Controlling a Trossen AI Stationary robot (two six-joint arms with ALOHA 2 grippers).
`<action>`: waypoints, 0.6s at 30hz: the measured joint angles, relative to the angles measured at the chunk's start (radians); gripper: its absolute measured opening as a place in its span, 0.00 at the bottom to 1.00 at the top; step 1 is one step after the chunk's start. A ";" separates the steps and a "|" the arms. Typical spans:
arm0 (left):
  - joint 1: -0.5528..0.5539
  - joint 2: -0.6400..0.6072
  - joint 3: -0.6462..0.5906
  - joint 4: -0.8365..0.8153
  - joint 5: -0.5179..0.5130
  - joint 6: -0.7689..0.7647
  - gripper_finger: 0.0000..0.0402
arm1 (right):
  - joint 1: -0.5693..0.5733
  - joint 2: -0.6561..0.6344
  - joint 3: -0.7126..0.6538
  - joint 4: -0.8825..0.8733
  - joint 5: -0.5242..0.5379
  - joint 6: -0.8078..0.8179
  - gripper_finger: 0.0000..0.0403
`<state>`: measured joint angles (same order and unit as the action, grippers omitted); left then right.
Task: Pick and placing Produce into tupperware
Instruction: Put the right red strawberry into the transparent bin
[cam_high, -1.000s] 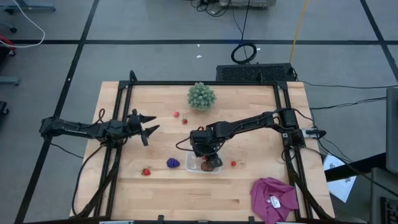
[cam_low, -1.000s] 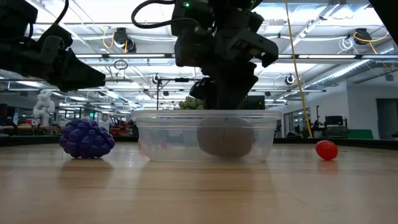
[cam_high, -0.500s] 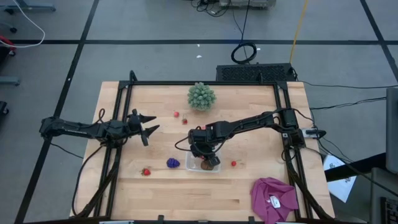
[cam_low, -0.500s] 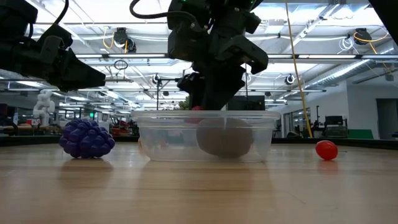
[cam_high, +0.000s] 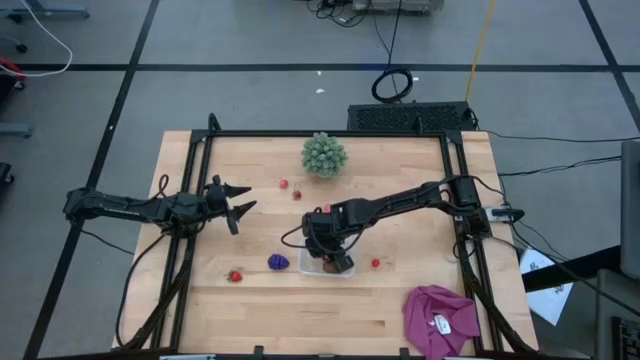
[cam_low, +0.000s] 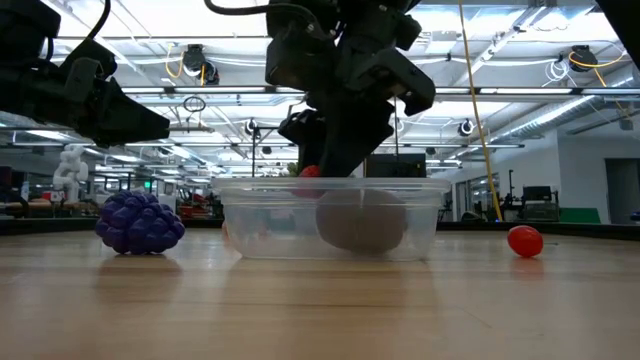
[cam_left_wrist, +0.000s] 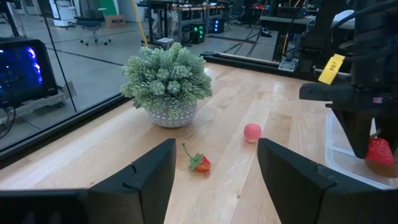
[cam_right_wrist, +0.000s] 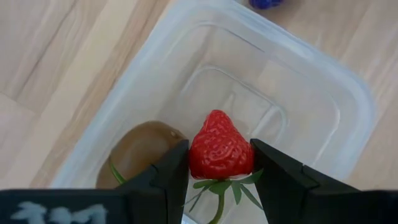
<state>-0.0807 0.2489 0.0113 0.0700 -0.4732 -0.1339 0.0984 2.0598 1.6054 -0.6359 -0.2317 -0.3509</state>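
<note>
My right gripper (cam_right_wrist: 219, 163) hangs over the clear tupperware (cam_high: 328, 267), shut on a red strawberry (cam_right_wrist: 217, 146). A brown kiwi (cam_right_wrist: 138, 151) lies on the tupperware's floor. The purple grape cluster (cam_high: 278, 261) rests on the table left of the container. Loose strawberries lie at the near left (cam_high: 235, 275), and two near the far middle (cam_high: 284, 184); a small, round red fruit lies right of the container. My left gripper (cam_high: 236, 205) is open and waits above the table's left part, apart from everything. My right gripper pinches the strawberry's broad stem end (cam_right_wrist: 214, 167) between its two fingers (cam_right_wrist: 171, 171), one on each side. It comes from above, pointing down into the tupperware. The strawberry is lifted clear, its tip towards the container floor, at about rim height (cam_low: 310, 172).
A green spiky ball in a pot (cam_high: 324, 155) stands at the far middle. A magenta cloth (cam_high: 440, 318) lies at the near right corner. Black frame rails (cam_high: 195, 150) border the wooden table.
My right gripper, holding the strawberry, has shifted slightly toward the table's left over the tupperware and tipped a little. In the low view the strawberry has come into sight at the container's rim.
</note>
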 joint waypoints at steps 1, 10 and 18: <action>0.000 0.000 0.000 0.000 0.000 0.000 0.57 | 0.001 0.000 0.000 0.000 0.000 0.010 0.37; 0.000 0.000 0.000 0.000 0.000 0.000 0.57 | 0.002 0.000 0.000 0.001 0.000 0.077 0.37; 0.000 0.000 0.000 0.000 0.000 0.000 0.57 | 0.002 0.000 0.000 -0.001 0.000 0.076 0.37</action>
<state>-0.0807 0.2489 0.0113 0.0700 -0.4736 -0.1341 0.1001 2.0598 1.6054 -0.6365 -0.2321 -0.2752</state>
